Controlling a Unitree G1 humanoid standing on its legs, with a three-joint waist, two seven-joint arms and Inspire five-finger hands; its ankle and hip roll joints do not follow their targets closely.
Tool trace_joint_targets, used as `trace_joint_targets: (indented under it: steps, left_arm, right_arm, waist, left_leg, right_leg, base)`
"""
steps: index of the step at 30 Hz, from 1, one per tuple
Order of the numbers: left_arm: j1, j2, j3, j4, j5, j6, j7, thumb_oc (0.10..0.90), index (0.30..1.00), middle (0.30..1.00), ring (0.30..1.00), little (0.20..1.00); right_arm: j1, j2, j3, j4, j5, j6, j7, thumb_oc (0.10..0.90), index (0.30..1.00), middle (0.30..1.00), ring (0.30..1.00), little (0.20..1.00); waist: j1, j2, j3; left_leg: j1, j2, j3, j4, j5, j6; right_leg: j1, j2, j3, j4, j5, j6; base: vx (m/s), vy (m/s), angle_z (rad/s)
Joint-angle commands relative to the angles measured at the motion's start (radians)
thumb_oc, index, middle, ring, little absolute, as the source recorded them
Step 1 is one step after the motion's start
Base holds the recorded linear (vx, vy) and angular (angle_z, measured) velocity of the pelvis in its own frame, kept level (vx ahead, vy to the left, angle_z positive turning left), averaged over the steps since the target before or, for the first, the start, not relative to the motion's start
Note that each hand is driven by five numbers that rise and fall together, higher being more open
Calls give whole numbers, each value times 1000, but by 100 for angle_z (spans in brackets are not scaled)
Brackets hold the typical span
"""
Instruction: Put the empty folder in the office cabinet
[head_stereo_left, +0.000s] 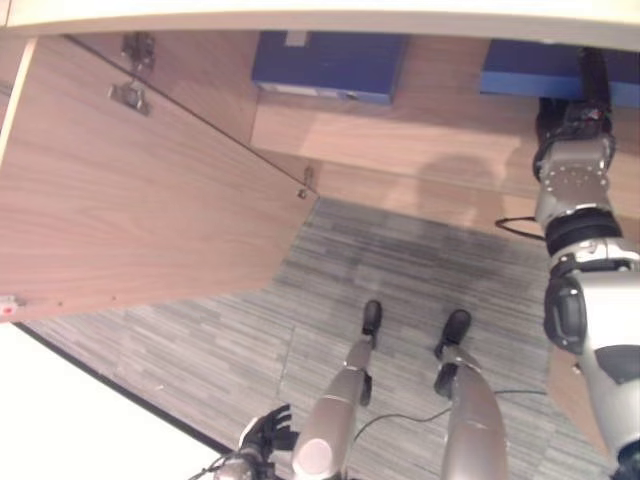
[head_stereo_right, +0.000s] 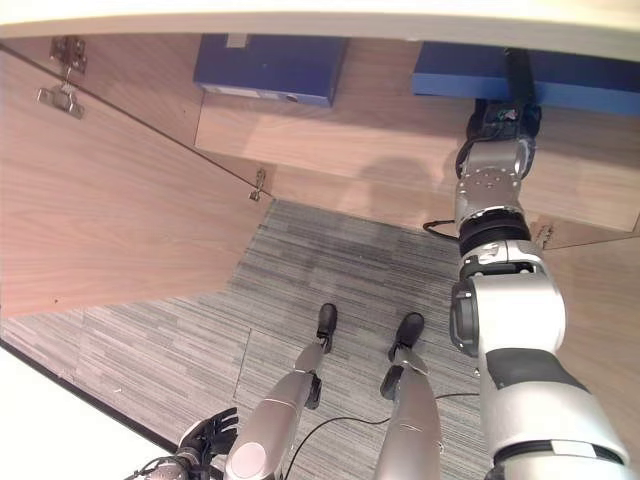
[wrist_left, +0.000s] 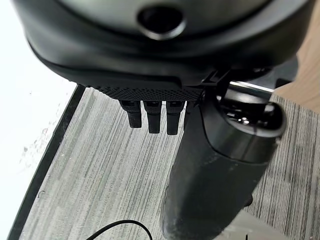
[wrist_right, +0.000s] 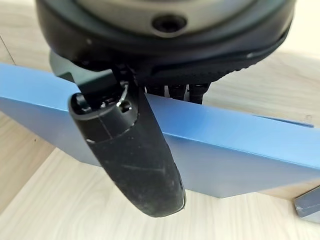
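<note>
My right hand (head_stereo_right: 497, 122) reaches into the open wooden cabinet, onto its shelf (head_stereo_left: 400, 140). There it is letting go of a blue folder (wrist_right: 240, 150) lying on the shelf board. The thumb (wrist_right: 130, 155) lies across the folder's top face and the fingers are under its front edge. The same folder (head_stereo_right: 585, 85) shows at the shelf's right end, partly hidden by the arm. My left hand (head_stereo_left: 265, 432) hangs low by my side over the carpet, fingers (wrist_left: 150, 117) relaxed and holding nothing.
A second blue folder (head_stereo_left: 325, 65) sits further left on the same shelf. The cabinet door (head_stereo_left: 120, 200) stands swung open on the left, hinges at its top. Grey striped carpet (head_stereo_left: 400, 270) lies below, with a white surface (head_stereo_left: 60, 420) at the lower left.
</note>
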Motion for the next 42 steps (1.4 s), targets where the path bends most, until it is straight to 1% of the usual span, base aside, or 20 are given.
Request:
trace_joint_targets:
  steps: [1,6,10,12,13,15,18,20,23,24,25,26,30,32,35,36,37,39,40,42]
  left_arm:
    - [77,76,-50,47,-45,30,6,800,900,900,900,900]
    - [85,78,-54,25,-50,35,1,800,900,900,900,900]
    - [99,84,-56,-1,-58,36,-10,800,900,900,900,900]
    - [103,92,-53,-12,-60,38,-18,800,900,900,900,900]
    - [103,92,-53,-13,-60,38,-18,800,900,900,900,900]
    - [109,98,-51,-28,-66,42,-27,800,900,900,900,900]
    - [117,109,-57,-57,-71,47,-30,800,900,900,900,900]
    - [122,113,-58,-68,-71,46,-33,800,900,900,900,900]
    - [129,119,-69,-95,-92,52,-20,800,900,900,900,900]
    - [131,120,-72,-124,-102,54,-7,800,900,900,900,900]
    - [131,122,-80,-142,-103,58,-3,800,900,900,900,900]
    - [143,124,-91,-197,-111,57,9,800,900,900,900,900]
    - [166,148,-95,-307,-109,61,19,800,900,900,900,900]
    - [172,162,-99,-342,-115,68,19,800,900,900,900,900]
    - [178,175,-100,-371,-121,77,22,800,900,900,900,900]
    - [156,149,-114,-333,-93,66,44,800,900,900,900,900]
    - [144,112,-123,-260,-83,75,61,800,900,900,900,900]
    - [135,77,-91,-120,-86,78,69,800,900,900,900,900]
    - [131,70,-72,-69,-82,79,70,800,900,900,900,900]
    - [124,60,-44,-8,-76,78,66,800,900,900,900,900]
  right_arm:
    - [-54,-25,42,-31,-42,-16,37,800,900,900,900,900]
    - [-36,-8,52,-40,-45,-1,39,800,900,900,900,900]
    - [-22,-2,78,-65,-56,22,63,800,900,900,900,900]
    - [-5,-6,132,-51,-98,70,82,800,900,900,900,900]
    - [-6,-6,133,-50,-98,70,83,800,900,900,900,900]
    - [-3,-12,163,-30,-136,106,93,800,900,900,900,900]
    - [-20,1,165,-54,-139,100,88,800,900,900,900,900]
    - [-27,13,190,-56,-160,105,75,800,900,900,900,900]
    - [-69,32,172,-72,-182,67,12,800,900,900,900,900]
    - [-82,48,143,-113,-191,24,-30,800,900,900,900,900]
    - [-92,65,126,-144,-192,1,-41,800,900,900,900,900]
    - [-97,100,106,-247,-222,-53,-82,800,900,900,900,900]
    - [-50,169,67,-418,-257,-129,-145,800,900,900,900,900]
    - [-36,183,68,-449,-273,-137,-163,800,900,900,900,900]
    - [-21,191,70,-473,-315,-125,-197,800,900,900,900,900]
    - [-11,237,111,-532,-383,-135,-216,800,900,900,900,900]
    - [-3,261,73,-503,-361,-130,-231,800,900,900,900,900]
    - [-35,221,67,-439,-326,-133,-228,800,900,900,900,900]
    - [-40,196,65,-420,-310,-122,-218,800,900,900,900,900]
    - [-45,147,72,-371,-289,-100,-201,800,900,900,900,900]
  waist:
    - [17,-41,-62]
    - [13,-41,-56]
    - [11,-43,-55]
    - [8,-48,-51]
    - [8,-47,-51]
    - [4,-54,-48]
    - [5,-54,-46]
    - [5,-56,-45]
    - [-2,-58,-46]
    - [-4,-58,-48]
    - [-5,-55,-50]
    - [0,-47,-54]
    - [2,-26,-57]
    - [-1,-21,-54]
    - [-6,-21,-52]
    - [-13,-27,-50]
    - [-15,-30,-51]
    - [-8,-31,-50]
    - [-7,-34,-48]
    - [-7,-37,-44]
  left_leg:
    - [112,-69,75,-5,-154,11]
    - [111,-71,80,0,-157,14]
    - [110,-75,88,0,-158,15]
    - [112,-75,91,-1,-157,15]
    - [112,-75,91,-1,-157,15]
    - [111,-74,95,0,-157,16]
    - [108,-77,96,3,-158,17]
    - [108,-78,99,2,-156,16]
    - [106,-77,102,-3,-156,17]
    - [107,-78,103,-6,-156,18]
    - [107,-79,102,-8,-157,19]
    - [108,-82,101,-8,-159,20]
    - [112,-86,101,-12,-159,22]
    - [112,-87,103,-12,-159,23]
    - [113,-88,105,-13,-159,23]
    - [112,-87,106,-13,-160,24]
    - [112,-88,104,-13,-160,23]
    - [109,-89,100,-12,-158,22]
    - [109,-90,100,-12,-157,22]
    - [110,-90,101,-13,-155,21]
  right_leg:
    - [139,64,40,-335,75,109]
    - [141,64,44,-340,81,110]
    - [145,62,46,-348,89,111]
    - [147,62,48,-352,94,110]
    - [148,62,48,-352,94,110]
    - [151,61,49,-356,99,109]
    - [149,62,51,-358,101,108]
    - [148,62,52,-360,104,108]
    - [145,65,56,-365,107,108]
    - [145,66,57,-369,108,109]
    - [145,67,58,-372,108,110]
    - [147,66,57,-376,109,111]
    - [150,61,57,-380,111,115]
    - [149,60,56,-379,112,115]
    - [148,60,57,-379,113,114]
    - [145,59,58,-380,115,115]
    - [144,60,59,-380,115,114]
    - [141,61,61,-380,114,114]
    - [142,61,61,-380,115,115]
    - [141,62,62,-377,114,115]
  base:
    - [-9,38,-5]
    - [-4,13,0]
    - [-7,10,-3]
    - [-17,18,-7]
    - [-12,2,-6]
    - [-14,-1,-6]
    - [0,0,0]
    - [-10,-2,-2]
    - [0,0,0]
    - [2,20,-3]
    - [5,16,-4]
    - [1,18,-6]
    - [-7,24,-11]
    - [0,0,0]
    - [0,0,0]
    - [0,0,0]
    - [0,0,0]
    - [-8,-6,-8]
    - [-12,-12,-4]
    - [-7,-12,5]
